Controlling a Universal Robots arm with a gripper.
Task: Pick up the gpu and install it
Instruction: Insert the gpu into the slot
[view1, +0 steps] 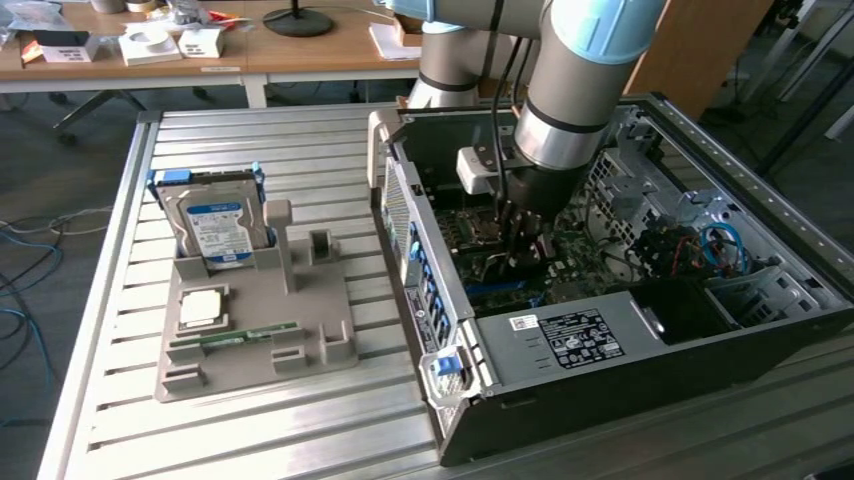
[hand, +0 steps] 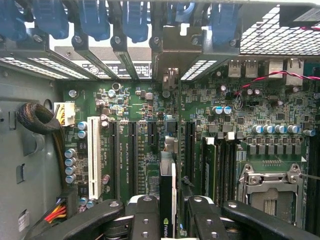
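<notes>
Deep inside the open computer case (view1: 747, 330), the tool (hand: 167, 220) grips the gpu (hand: 168, 200) edge-on between its fingers (hand: 145, 220), card held upright just above the motherboard (hand: 140, 110), apparently to meet an expansion slot (hand: 132, 150).

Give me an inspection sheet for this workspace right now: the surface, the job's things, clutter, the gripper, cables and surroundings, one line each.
Surface: ribbed metal table carrying a grey parts holder and an open computer case.
Job's things: the gpu is seen edge-on between the fingers, above the motherboard slots inside the case.
Clutter: a hard drive upright in the holder, a memory stick lying on it.
Grippers: the gripper is shut on the gpu, lowered into the case.
Cables: blue cables and a red-white twisted pair inside the case; loose cables on the floor.
Surroundings: a wooden desk with small boxes behind the table.
</notes>
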